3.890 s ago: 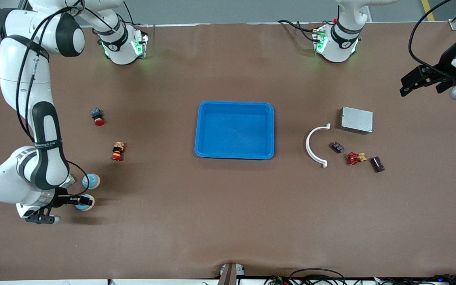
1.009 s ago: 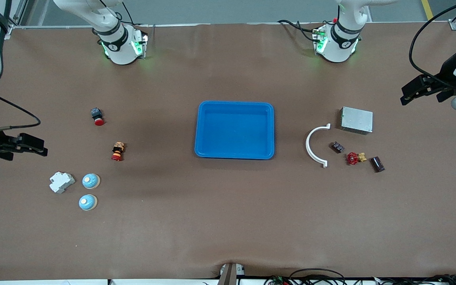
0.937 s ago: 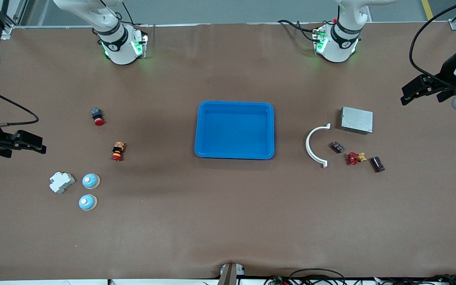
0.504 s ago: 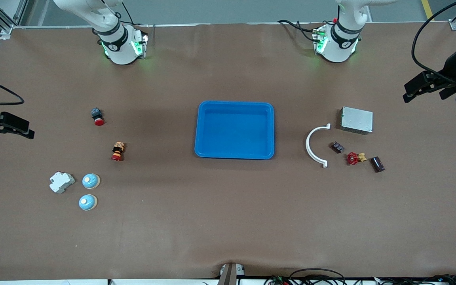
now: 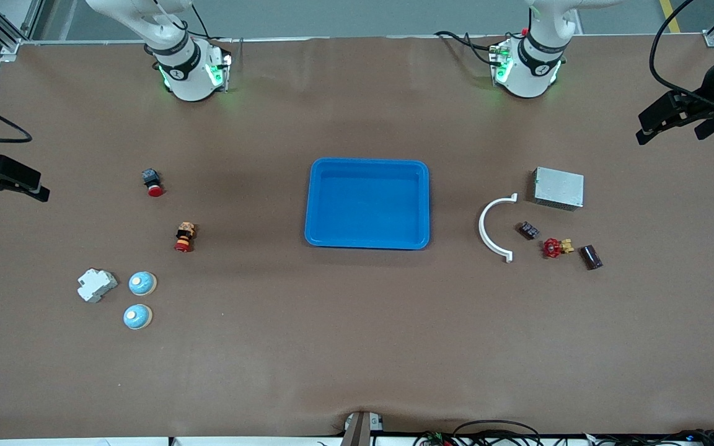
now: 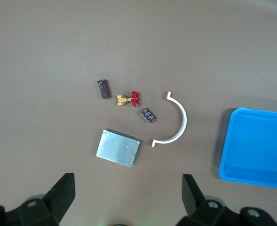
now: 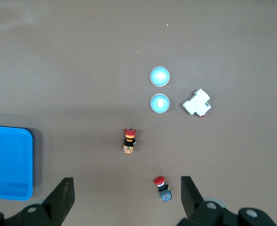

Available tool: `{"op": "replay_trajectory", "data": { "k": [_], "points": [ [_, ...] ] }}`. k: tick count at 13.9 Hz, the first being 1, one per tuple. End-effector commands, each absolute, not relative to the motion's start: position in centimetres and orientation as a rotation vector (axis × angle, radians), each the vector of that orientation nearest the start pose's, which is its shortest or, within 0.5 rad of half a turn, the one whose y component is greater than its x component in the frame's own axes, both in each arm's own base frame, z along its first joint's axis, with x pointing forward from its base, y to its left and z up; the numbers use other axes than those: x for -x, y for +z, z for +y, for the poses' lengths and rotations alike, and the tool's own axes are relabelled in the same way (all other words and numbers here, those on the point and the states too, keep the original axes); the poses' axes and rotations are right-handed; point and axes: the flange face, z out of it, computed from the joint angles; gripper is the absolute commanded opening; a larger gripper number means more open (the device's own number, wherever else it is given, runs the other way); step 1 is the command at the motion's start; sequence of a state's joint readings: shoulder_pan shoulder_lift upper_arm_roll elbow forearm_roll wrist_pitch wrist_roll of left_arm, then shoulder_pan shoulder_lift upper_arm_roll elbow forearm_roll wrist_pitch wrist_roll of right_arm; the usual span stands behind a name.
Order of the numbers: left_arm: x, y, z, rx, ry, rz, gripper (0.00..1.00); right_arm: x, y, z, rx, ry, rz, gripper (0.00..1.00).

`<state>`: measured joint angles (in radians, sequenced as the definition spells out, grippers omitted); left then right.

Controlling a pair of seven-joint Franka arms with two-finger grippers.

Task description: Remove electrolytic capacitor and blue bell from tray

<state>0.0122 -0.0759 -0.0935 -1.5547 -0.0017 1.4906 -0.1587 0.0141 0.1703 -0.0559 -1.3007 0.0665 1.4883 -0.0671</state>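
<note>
The capacitor (image 5: 591, 256) (image 6: 103, 89) is a dark cylinder lying on the table toward the left arm's end, beside a red valve (image 5: 554, 248). Two blue dome bells (image 5: 142, 284) (image 5: 137, 316) stand side by side toward the right arm's end, and the right wrist view shows both (image 7: 159, 76) (image 7: 159, 103). My left gripper (image 5: 673, 133) (image 6: 128, 197) hangs open and empty, high over the table's edge at the left arm's end. My right gripper (image 5: 13, 191) (image 7: 125, 200) hangs open and empty over the table's edge at the right arm's end.
A blue tray (image 5: 317, 204) sits mid-table with nothing in it. Near the capacitor lie a white arc (image 5: 484, 229), a small black part (image 5: 528, 231) and a metal box (image 5: 558, 188). By the bells are a white breaker (image 5: 96, 285), a red-capped button (image 5: 184, 237) and a red push button (image 5: 152, 182).
My right gripper has risen and drawn away from the bells toward the table's end. My left gripper has drifted slightly toward its own end. Nothing on the table moved.
</note>
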Motion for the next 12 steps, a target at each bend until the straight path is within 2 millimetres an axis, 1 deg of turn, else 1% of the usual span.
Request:
{"op": "replay_trajectory", "data": {
  "k": [1, 4, 7, 8, 9, 10, 12],
  "points": [
    [-51.6, 66.3, -4.6, 3.153, 0.0, -0.109, 1.0, -57.9, 65.5, -1.5, 3.105, -0.043, -0.022, 1.0],
    [-51.6, 66.2, -4.7, 3.153, 0.003, -0.104, 1.0, -56.8, 66.6, -1.5, 3.105, -0.062, -0.015, 1.0],
    [-51.7, 66.1, -4.6, 3.154, 0.01, -0.106, 1.0, -55.8, 66.3, -1.6, 3.109, -0.059, -0.014, 1.0],
    [-51.7, 66.1, -4.6, 3.152, 0.013, -0.107, 1.0, -55.5, 66.3, -1.4, 3.122, -0.068, -0.021, 1.0],
    [-51.6, 66.2, -4.6, 3.152, 0.008, -0.107, 1.0, -55.3, 66.4, -0.6, 3.146, -0.079, -0.05, 1.0],
    [-51.6, 66.2, -4.6, 3.152, 0.008, -0.107, 1.0, -55.1, 66.7, -0.6, 3.164, -0.089, -0.051, 1.0],
    [-51.6, 66.2, -4.6, 3.152, 0.008, -0.107, 1.0, -54.7, 66.6, -0.6, 3.165, -0.089, -0.051, 1.0]
  ]
}}
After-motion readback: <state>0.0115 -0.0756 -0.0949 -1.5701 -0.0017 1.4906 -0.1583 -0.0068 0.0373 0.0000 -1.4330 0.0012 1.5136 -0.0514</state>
